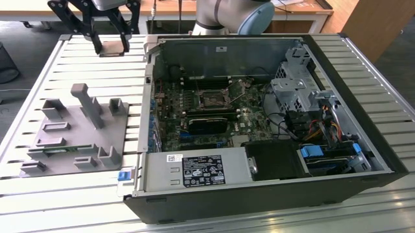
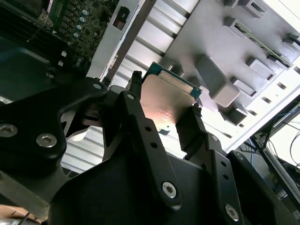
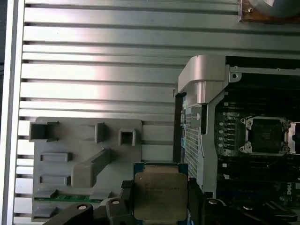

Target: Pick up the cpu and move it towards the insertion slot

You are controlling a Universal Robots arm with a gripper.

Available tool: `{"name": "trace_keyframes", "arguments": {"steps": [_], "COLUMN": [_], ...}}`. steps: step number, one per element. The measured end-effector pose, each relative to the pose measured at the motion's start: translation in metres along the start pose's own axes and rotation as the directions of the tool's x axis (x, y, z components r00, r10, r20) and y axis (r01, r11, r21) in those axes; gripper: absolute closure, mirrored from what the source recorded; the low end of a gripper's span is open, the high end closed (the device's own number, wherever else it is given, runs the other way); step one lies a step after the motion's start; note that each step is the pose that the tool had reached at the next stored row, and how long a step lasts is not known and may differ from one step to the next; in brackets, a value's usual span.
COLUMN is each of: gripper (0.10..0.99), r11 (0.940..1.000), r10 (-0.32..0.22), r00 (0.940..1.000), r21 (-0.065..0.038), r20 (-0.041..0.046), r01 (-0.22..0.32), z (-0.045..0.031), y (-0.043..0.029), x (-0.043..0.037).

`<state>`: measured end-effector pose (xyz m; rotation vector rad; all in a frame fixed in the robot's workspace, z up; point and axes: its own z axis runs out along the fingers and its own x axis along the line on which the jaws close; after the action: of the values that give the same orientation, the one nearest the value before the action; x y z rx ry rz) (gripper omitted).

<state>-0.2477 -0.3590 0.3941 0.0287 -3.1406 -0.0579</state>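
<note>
My gripper (image 1: 111, 42) hung at the exterior view's upper left, jaws clamped on the cpu (image 1: 112, 46), lifted clear above the grey tray (image 1: 65, 133); the pick was done, the insertion slot (image 1: 213, 101) lay well apart inside the computer case (image 1: 363, 121)

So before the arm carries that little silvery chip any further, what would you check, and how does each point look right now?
1. Small silvery square cpu clamped between the black gripper fingers: ok, held on two opposite edges in both wrist views.
2. Chip lifted off the grey plastic tray with upright posts: ok, held high above the slatted metal table in the exterior view.
3. Square metal-framed insertion slot open: ok, its dark centre looks bare.
4. Chip over the slot: not ok, it is outside the open black computer case.
5. Chip orientation matches slot: cannot tell.
</note>
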Motion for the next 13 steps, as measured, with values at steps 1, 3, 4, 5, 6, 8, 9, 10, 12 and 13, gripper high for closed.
{"name": "trace_keyframes", "arguments": {"steps": [1, 3, 4, 5, 6, 8, 9, 10, 12, 13], "gripper": [0.541, 0.541, 0.541, 0.541, 0.541, 0.541, 0.541, 0.541, 0.541, 0.541], "r11": [1.0000, 1.0000, 1.0000, 1.0000, 1.0000, 1.0000, 1.0000, 1.0000, 1.0000, 1.0000], "r10": [0.000, 0.000, 0.000, 0.000, 0.000, 0.000, 0.000, 0.000, 0.000, 0.000], "r00": [1.0000, 1.0000, 1.0000, 1.0000, 1.0000, 1.0000, 1.0000, 1.0000, 1.0000, 1.0000], "r21": [0.000, 0.000, 0.000, 0.000, 0.000, 0.000, 0.000, 0.000, 0.000, 0.000], "r20": [0.0000, 0.0000, 0.0000, 0.0000, 0.0000, 0.0000, 0.0000, 0.0000, 0.0001, 0.0000], "r01": [0.000, 0.000, 0.000, 0.000, 0.000, 0.000, 0.000, 0.000, 0.000, 0.000], "z": [0.0000, 0.0000, 0.0000, 0.0000, 0.0000, 0.0001, 0.0001, 0.0001, 0.0001, 0.0001], "y": [0.0001, 0.0005, 0.0007, 0.0009, 0.0011, 0.0016, 0.0019, 0.0022, 0.0026, 0.0028], "x": [-0.0011, -0.0035, -0.0044, -0.0056, -0.0068, -0.0089, -0.0100, -0.0111, -0.0132, -0.0142]}}
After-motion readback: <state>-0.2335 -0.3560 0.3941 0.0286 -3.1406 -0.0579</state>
